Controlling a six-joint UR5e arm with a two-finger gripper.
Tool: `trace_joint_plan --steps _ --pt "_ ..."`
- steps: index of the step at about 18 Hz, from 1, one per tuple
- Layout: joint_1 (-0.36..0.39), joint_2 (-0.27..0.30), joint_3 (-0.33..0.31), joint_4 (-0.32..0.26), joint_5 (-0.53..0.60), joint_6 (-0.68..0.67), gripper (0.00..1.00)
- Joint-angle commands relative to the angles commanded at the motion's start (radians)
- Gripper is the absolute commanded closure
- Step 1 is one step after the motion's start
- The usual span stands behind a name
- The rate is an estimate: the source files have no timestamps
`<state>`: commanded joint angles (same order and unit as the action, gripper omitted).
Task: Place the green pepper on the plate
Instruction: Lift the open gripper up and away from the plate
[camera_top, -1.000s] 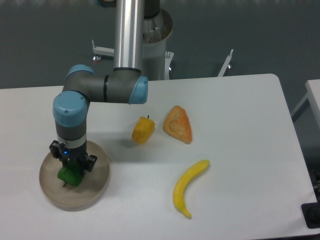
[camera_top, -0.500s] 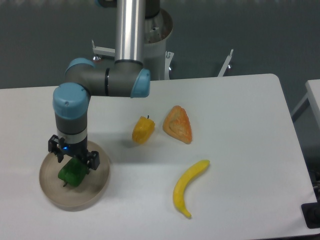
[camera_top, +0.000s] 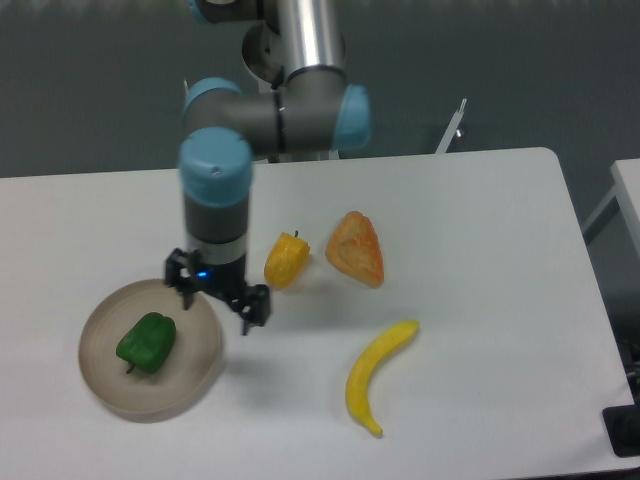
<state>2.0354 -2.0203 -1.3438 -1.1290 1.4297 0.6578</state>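
Note:
The green pepper (camera_top: 146, 342) lies on the beige plate (camera_top: 190, 385) at the front left of the table, at the plate's middle, with its dark stem pointing toward the front. My gripper (camera_top: 219, 297) is open and empty. It hangs above the plate's right rim, to the right of the pepper and apart from it.
A yellow-orange pepper (camera_top: 286, 260) sits just right of the gripper. An orange wedge-shaped toy (camera_top: 355, 249) lies beside it. A yellow banana (camera_top: 376, 372) lies toward the front. The white table (camera_top: 480, 240) ends at the right edge.
The gripper let go of the green pepper, rose, and moved right off the plate's middle. The pepper stays on the plate.

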Motion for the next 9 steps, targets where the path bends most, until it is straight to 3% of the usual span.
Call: trace_joint_plan --steps 9 --pt "0.13 0.015 -0.017 -0.018 0.063 0.232 0.0"
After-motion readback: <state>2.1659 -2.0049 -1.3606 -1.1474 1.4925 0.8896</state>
